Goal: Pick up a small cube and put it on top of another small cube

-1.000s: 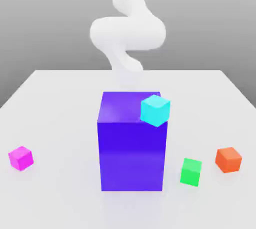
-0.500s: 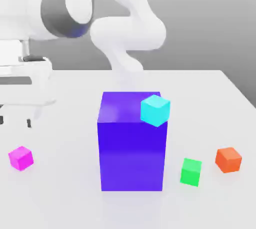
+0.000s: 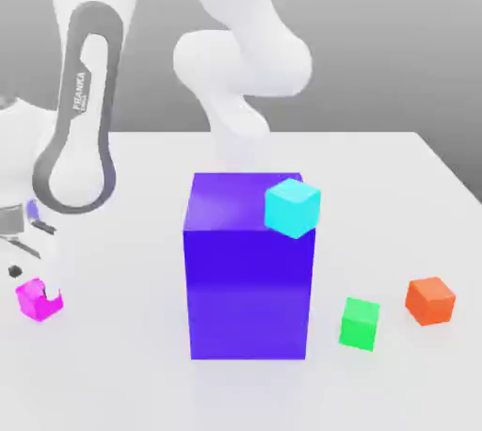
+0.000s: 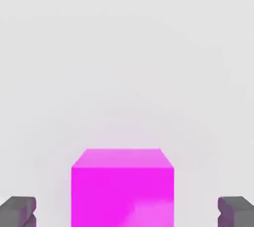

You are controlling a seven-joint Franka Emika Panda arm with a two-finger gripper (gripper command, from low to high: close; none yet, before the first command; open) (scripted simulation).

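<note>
The small magenta-pink cube [image 3: 34, 300] rests on the white table at the exterior view's left. My gripper [image 3: 36, 290] has come down around it and stands open. The hand view shows the same cube [image 4: 123, 186] centred between my two dark fingertips [image 4: 17, 211], with a clear gap on each side, so nothing is gripped. Toward the exterior view's right lie a small green cube [image 3: 360, 323] and a small orange cube [image 3: 430, 300], both on the table and well away from my gripper.
A tall purple block [image 3: 248, 274] stands mid-table, between the magenta cube and the green and orange ones. A cyan cube [image 3: 293, 207] shows at its upper right corner. My arm's white links [image 3: 80, 109] rise above the left part of the table [image 3: 122, 363].
My arm has swung in from the exterior view's left and dropped, so the gripper now straddles the magenta cube. None of the cubes has moved.
</note>
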